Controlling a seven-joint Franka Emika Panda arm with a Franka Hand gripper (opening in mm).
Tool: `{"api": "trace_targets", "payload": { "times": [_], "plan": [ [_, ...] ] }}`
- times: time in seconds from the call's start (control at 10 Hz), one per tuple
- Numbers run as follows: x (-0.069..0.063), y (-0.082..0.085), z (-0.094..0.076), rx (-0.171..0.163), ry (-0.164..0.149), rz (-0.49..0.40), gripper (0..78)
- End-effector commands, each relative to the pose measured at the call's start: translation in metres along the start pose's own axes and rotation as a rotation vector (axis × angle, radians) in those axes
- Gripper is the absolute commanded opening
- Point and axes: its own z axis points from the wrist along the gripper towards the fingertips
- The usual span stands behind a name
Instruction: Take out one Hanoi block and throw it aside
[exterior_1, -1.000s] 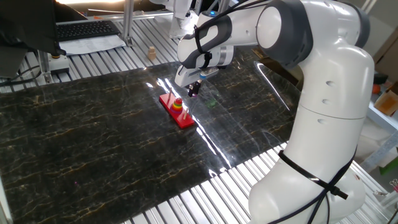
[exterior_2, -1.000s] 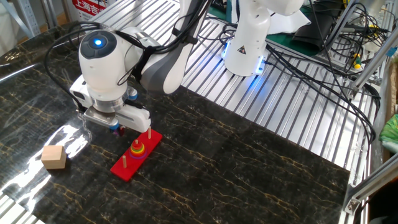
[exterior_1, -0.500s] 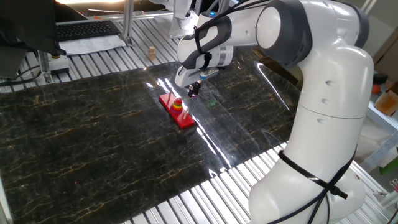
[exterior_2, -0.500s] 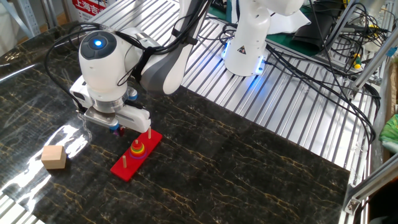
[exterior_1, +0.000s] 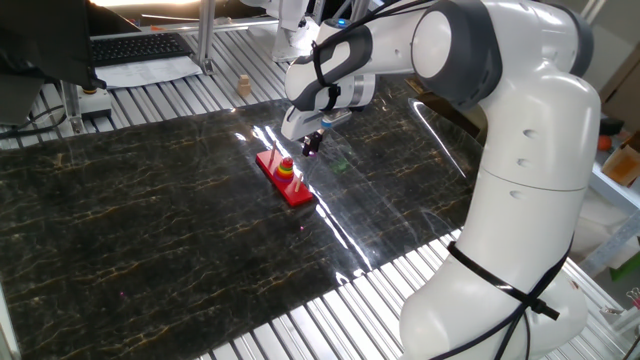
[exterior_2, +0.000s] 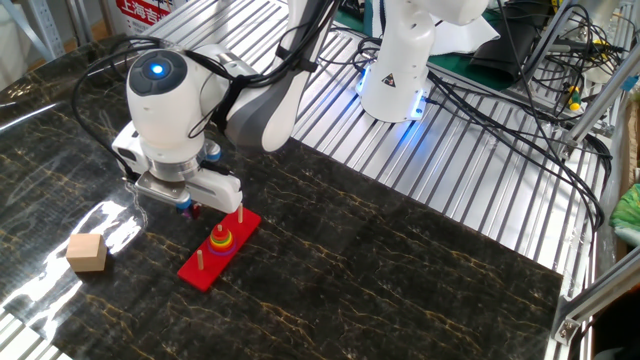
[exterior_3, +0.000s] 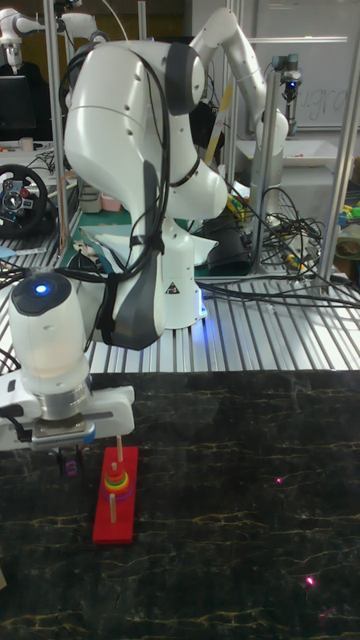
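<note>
Tool (exterior_2: 187, 208) hangs low just beside the red base (exterior_2: 215, 255), off its far end in the tall view, fingertips close to the table (exterior_2: 400, 270). The jaws are narrow; fingertips show below the wrist in the tall view, with a small purple object held.

Hanoi block (exterior_2: 220, 231) sits atop the ring stack on the middle peg, still threaded. Small, and red in colour. Bare pegs stand either side.

Risks, as I judge them:
- Tool isn't over the stack, so it needs a sideways shift. At this height a finger could clip the far-end peg or shove the base, which looks light and unfixed.
- Ring is tiny; a pinch a bit low grabs 2 rings, not 1.
- Lift not straight up the peg → ring binds, base tips or comes up w/ it.
- Tan cube (exterior_2: 87, 252) sits well apart at left; a throw that way could hit it.
</note>
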Motion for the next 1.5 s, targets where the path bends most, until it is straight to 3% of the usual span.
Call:
{"api": "trace_targets", "payload": {
  "times": [0.1, 1.5],
  "plan": [
    [-0.0008, -0.0007, 0.0029, -0.001, -0.004, 0.0, 1.1],
    [0.0007, -0.002, 0.01, -0.011, -0.012, -0.003, 1.1]
  ]
}}
